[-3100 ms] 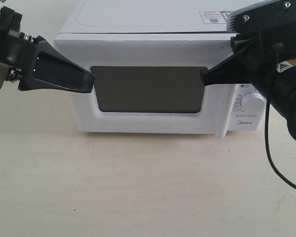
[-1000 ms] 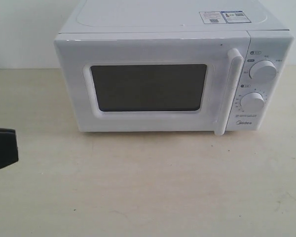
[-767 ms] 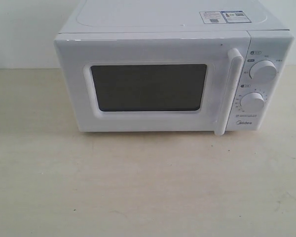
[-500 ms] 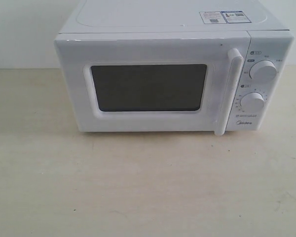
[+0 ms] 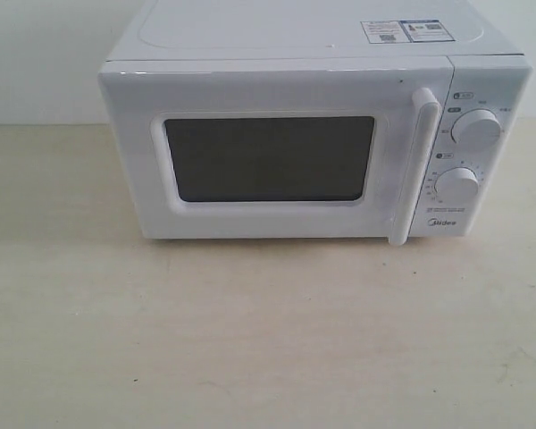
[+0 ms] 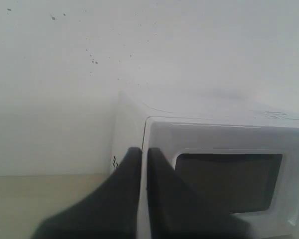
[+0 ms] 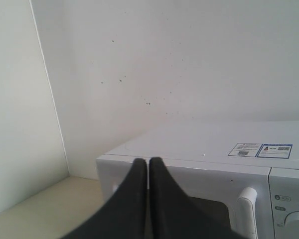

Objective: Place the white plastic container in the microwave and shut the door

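Exterior view does not let us see the white plastic container. The dark window (image 5: 270,159) in the door (image 5: 268,219) hides the inside of the microwave (image 5: 286,80). The door is shut. The microwave sits on the table (image 5: 250,340). In the wrist views we see the left pincer (image 6: 143,152) and the right pincer (image 7: 148,162) squeezed closed on nothing, facing the microwave's front.
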Controlling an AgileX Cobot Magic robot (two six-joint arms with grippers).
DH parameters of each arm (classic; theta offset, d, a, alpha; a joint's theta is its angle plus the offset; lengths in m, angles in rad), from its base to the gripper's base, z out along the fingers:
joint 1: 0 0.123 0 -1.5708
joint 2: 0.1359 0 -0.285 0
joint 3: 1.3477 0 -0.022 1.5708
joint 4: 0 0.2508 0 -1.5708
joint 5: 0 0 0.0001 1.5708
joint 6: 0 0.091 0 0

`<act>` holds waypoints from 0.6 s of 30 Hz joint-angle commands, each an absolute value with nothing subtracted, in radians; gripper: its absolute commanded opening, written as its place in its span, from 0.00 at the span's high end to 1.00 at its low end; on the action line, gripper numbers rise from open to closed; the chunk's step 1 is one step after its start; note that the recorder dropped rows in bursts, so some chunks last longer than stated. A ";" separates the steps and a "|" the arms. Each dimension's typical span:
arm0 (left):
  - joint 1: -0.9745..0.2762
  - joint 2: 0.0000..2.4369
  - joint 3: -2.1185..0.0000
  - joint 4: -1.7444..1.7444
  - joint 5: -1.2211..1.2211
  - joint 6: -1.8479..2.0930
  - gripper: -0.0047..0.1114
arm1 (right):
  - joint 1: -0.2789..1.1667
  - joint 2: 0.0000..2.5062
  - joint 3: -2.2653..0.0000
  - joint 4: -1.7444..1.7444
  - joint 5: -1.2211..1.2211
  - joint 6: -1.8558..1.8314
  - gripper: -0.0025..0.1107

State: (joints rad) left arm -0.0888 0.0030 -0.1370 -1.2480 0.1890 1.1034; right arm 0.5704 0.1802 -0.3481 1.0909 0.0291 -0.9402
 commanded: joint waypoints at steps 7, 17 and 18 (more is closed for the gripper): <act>-0.085 0.000 -0.134 -1.256 0.135 1.106 0.92 | 0.568 0.173 -0.348 1.092 0.029 -0.941 0.98; -0.085 0.000 -0.099 -0.074 0.162 -0.048 0.92 | 0.568 0.173 -0.348 1.092 0.029 -0.941 0.98; -0.085 0.000 -0.085 -0.060 0.162 -0.080 0.92 | 0.568 0.173 -0.348 1.092 0.029 -0.941 0.98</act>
State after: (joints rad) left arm -0.0888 0.0030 -0.1202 -0.2662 0.1296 0.1627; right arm 0.5704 0.1802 -0.3481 1.0951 0.0291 -0.9383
